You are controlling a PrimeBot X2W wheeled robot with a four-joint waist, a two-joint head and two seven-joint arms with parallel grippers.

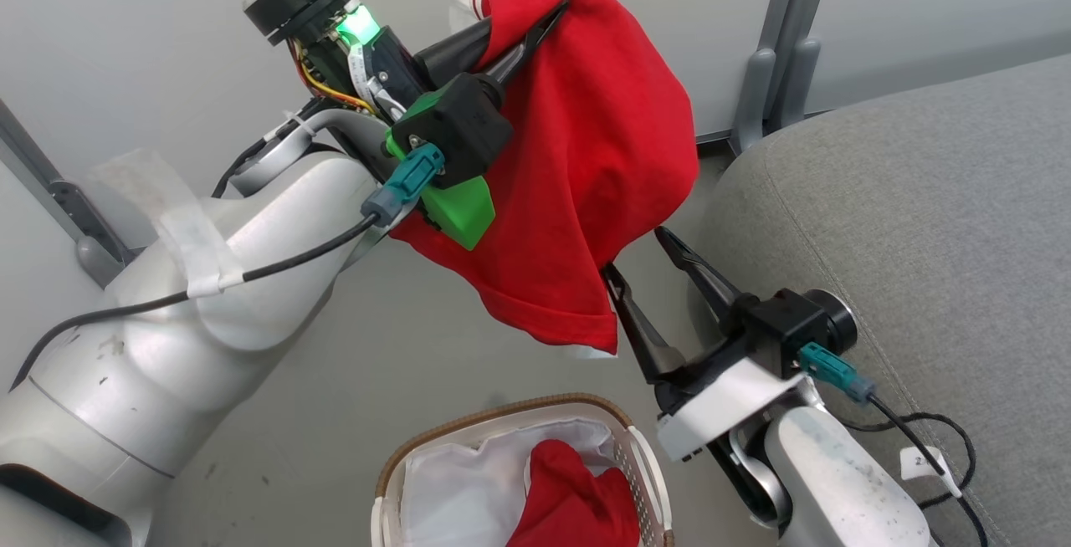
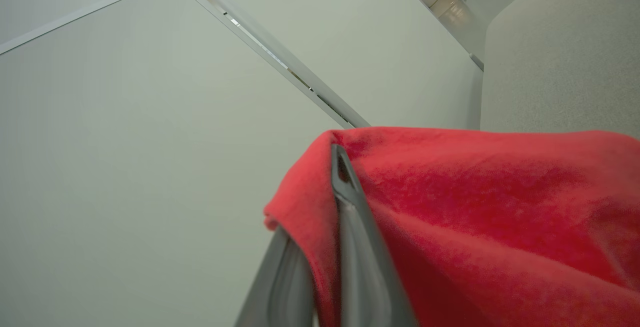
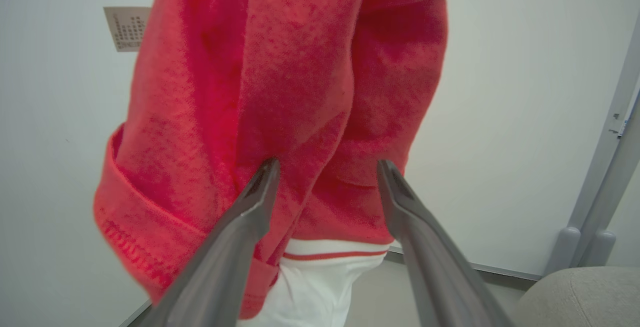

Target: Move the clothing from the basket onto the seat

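Observation:
A red garment (image 1: 586,154) with white trim hangs in the air, pinched near its top by my left gripper (image 1: 535,24), which is shut on the cloth; the left wrist view shows the fabric (image 2: 475,207) draped over the closed fingers (image 2: 350,227). Below it my right gripper (image 1: 640,258) stands open, its tips at the garment's lower hem (image 3: 320,182), nothing clamped. More red clothing (image 1: 577,497) lies in the white basket (image 1: 644,463) at the bottom centre, on its white liner. The grey seat (image 1: 920,212) fills the right side.
A pale wall panel with grey metal posts (image 1: 778,70) stands behind the seat's corner. Grey floor (image 1: 402,346) lies between the basket and the wall. My left arm's bulky pale forearm (image 1: 209,296) crosses the left side; a black cable (image 1: 937,438) trails over the seat's front.

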